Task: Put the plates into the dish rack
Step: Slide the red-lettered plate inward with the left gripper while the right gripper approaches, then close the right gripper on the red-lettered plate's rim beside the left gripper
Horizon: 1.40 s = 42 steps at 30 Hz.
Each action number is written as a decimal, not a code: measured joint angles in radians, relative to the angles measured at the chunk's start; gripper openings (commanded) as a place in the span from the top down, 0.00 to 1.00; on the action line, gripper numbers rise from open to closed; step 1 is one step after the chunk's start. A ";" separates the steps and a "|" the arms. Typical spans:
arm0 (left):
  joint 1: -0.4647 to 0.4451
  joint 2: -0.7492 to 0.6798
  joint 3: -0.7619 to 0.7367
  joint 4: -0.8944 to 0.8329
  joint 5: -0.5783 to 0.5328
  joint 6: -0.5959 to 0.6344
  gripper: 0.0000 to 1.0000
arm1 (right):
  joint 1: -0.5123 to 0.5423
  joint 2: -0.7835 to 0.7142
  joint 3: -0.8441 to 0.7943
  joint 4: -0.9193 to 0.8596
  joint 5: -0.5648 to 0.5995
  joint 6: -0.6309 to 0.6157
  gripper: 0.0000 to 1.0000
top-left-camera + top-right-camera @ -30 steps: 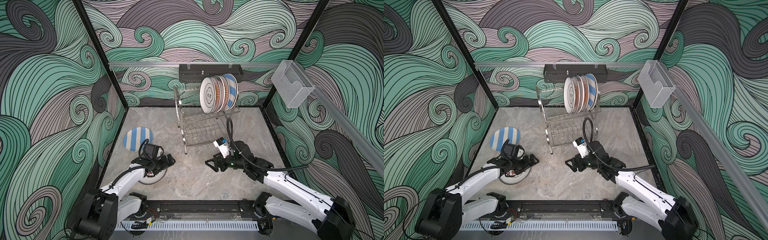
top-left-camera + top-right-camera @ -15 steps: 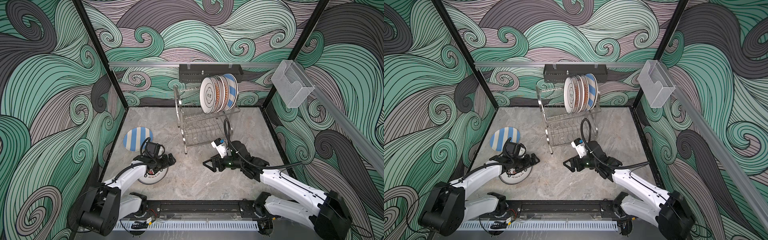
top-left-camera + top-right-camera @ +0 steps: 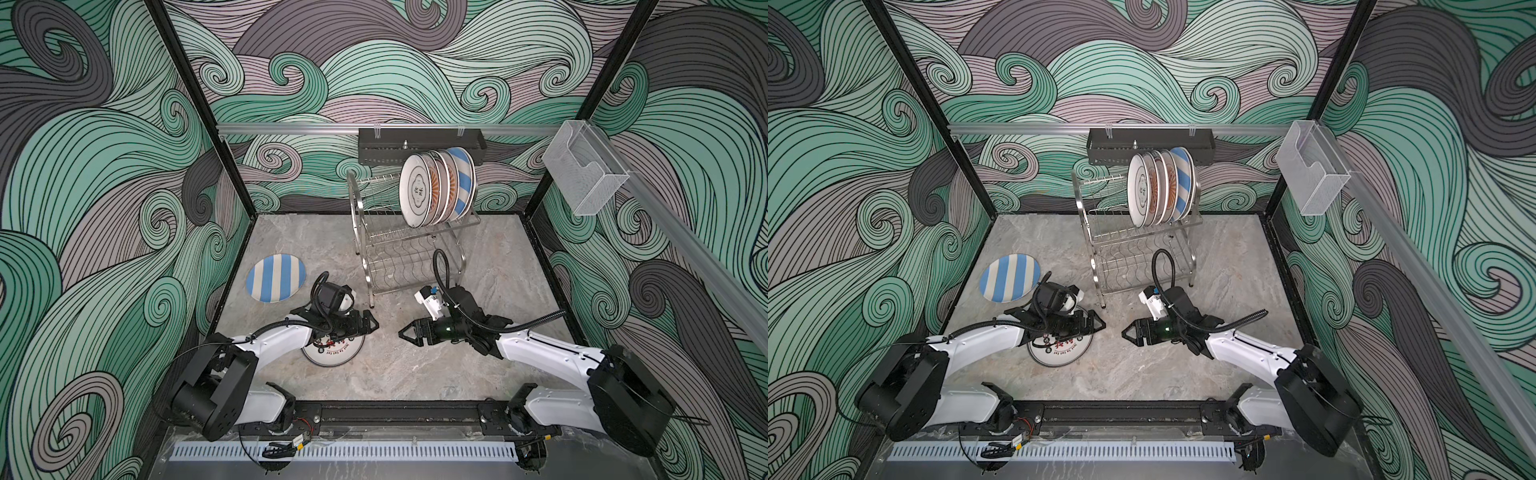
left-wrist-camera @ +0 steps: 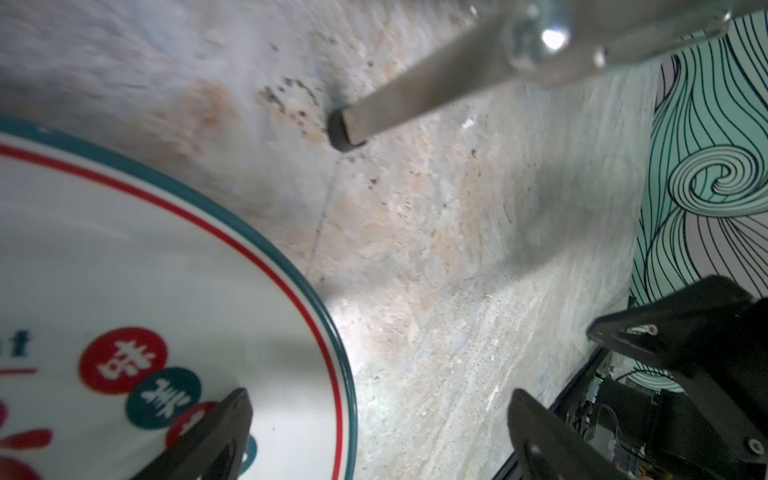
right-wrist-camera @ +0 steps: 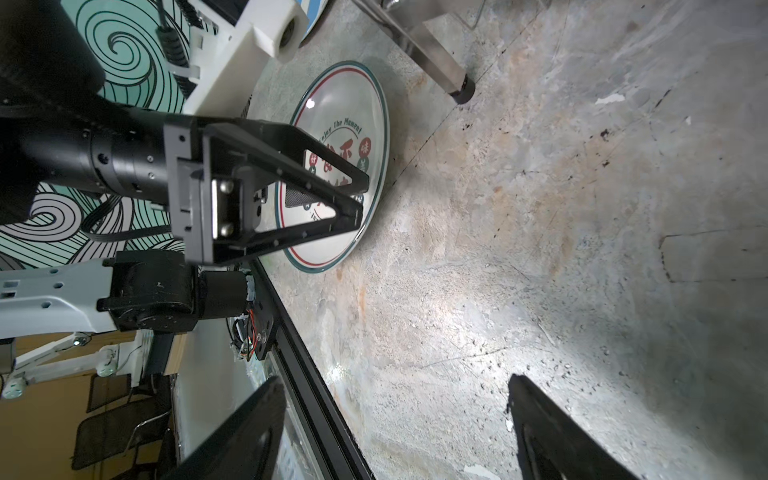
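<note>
Toward the rear of the marble table (image 3: 415, 374), found the dish rack (image 3: 397, 270) (image 3: 1133, 266), two wire tiers on curved steel legs. Well to the right of the rack and higher up, saw a silver-grey wire-mesh box (image 3: 582, 174) fixed to the side rail. Behind the rack and above it, noted a black perforated tray (image 3: 378, 145) hung on the back rail. On the rack's upper tier, toward its right end, made out a close row of plates (image 3: 436, 189) (image 3: 1158, 187) standing on edge, white with dark characters in front, blue-striped at the back. Left of the rack, well apart from it, saw a blue-and-white striped plate (image 3: 275, 277) (image 3: 1009, 276) lying flat on the table. Just in front of the rack's front left foot (image 4: 345, 129) (image 5: 461, 89), near but apart, found a green-rimmed plate (image 3: 332, 355) (image 4: 166, 291) (image 5: 336, 104), flat, white with a red ring and printed characters. Over that plate's edge nearest the rack, saw the left gripper (image 3: 374, 326) (image 4: 380, 392), level, jaws spread wide around nothing, one finger (image 4: 199, 436) above the plate's face and its mate over bare table beyond the rim; could not tell whether either touched. In front of the rack's middle, found the right gripper (image 3: 401, 332) (image 5: 397, 380), level, low over the table, pointed at the left one, jaws likewise wide and empty.
</note>
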 measured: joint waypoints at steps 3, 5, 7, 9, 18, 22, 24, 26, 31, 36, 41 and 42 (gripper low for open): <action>-0.033 -0.004 0.003 -0.023 -0.005 0.001 0.01 | -0.001 0.032 0.000 0.013 -0.007 0.006 0.16; -0.037 -0.029 0.004 -0.077 -0.040 0.001 0.01 | -0.001 0.051 0.001 0.019 -0.012 0.010 0.17; -0.033 -0.076 0.004 -0.147 -0.095 0.003 0.01 | -0.001 0.076 0.008 0.022 -0.017 0.017 0.17; -0.018 -0.140 0.014 -0.217 -0.172 0.013 0.01 | -0.001 0.108 0.027 0.026 -0.021 0.023 0.20; 0.305 -0.238 0.064 -0.261 -0.473 0.119 0.01 | 0.018 0.232 0.081 0.136 0.026 0.146 0.23; 0.370 -0.144 0.084 -0.274 -0.504 0.160 0.01 | 0.065 0.290 0.108 0.179 0.047 0.181 0.23; 0.393 -0.094 0.095 -0.272 -0.481 0.170 0.01 | 0.085 0.331 0.126 0.205 0.046 0.192 0.23; 0.409 -0.056 0.097 -0.259 -0.444 0.174 0.01 | 0.094 0.373 0.143 0.230 0.041 0.205 0.23; 0.415 -0.011 0.095 -0.243 -0.366 0.181 0.01 | 0.095 0.450 0.166 0.275 0.029 0.235 0.24; 0.415 -0.046 0.046 -0.201 -0.287 0.180 0.01 | 0.096 0.499 0.205 0.306 -0.007 0.245 0.25; 0.415 -0.077 -0.027 -0.159 -0.211 0.174 0.01 | 0.102 0.547 0.241 0.323 -0.060 0.238 0.25; 0.415 -0.088 -0.033 -0.153 -0.198 0.172 0.01 | 0.105 0.552 0.248 0.323 -0.070 0.237 0.25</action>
